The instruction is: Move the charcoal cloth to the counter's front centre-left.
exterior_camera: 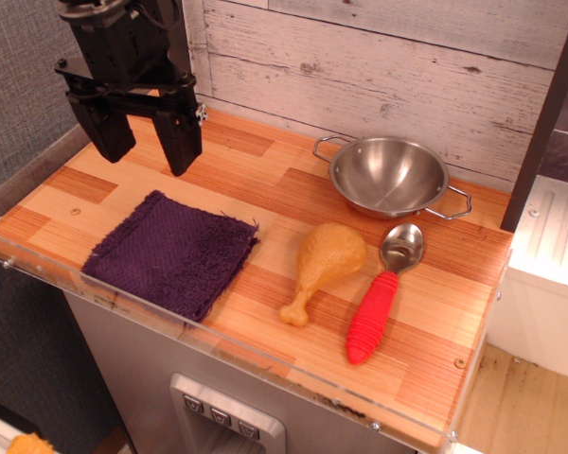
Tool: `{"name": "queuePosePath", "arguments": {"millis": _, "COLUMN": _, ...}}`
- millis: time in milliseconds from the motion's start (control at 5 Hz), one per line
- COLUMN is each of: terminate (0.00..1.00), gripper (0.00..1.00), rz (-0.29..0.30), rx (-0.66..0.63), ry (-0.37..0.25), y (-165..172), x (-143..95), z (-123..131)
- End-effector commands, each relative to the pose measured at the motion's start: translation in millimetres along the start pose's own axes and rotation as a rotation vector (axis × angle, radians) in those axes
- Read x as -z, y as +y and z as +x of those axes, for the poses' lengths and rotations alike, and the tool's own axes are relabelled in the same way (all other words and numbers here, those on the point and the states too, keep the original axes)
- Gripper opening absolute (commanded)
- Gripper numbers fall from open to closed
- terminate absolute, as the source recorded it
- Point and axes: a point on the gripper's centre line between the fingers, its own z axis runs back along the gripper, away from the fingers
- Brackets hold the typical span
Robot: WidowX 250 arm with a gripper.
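Charcoal cloth (171, 253) flat beside chicken leg (324, 265); claw (144, 147) above, apparently spread

Arm (123, 38) cut off by top edge above hand (144, 147). Desk (265, 180) back-left corner hidden behind arm. Orange thing (28, 445) at bottom-left cut by edge, unidentifiable. White cabinet (554, 274) cut by right edge.

No legible text, labels, brands, numbers or signs anywhere. Small raised marks on the grey panel (225, 417) under the counter (265, 180), too blurred to read.
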Motion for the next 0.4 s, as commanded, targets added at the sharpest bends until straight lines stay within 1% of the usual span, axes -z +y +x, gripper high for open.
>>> {"name": "queuePosePath", "arguments": {"millis": 0, "terminate": 0.00, "gripper": 1.00, "rz": 0.009, "rx": -0.002, "ry": -0.026, "y": 4.3, "x": -8.0, "z": 3.6}}
{"name": "queuePosePath", "arguments": {"millis": 200, "terminate": 1.00, "gripper": 1.00, "rz": 0.009, "rx": -0.002, "ry": -0.026, "y": 4.3, "x": -8.0, "z": 3.6}}
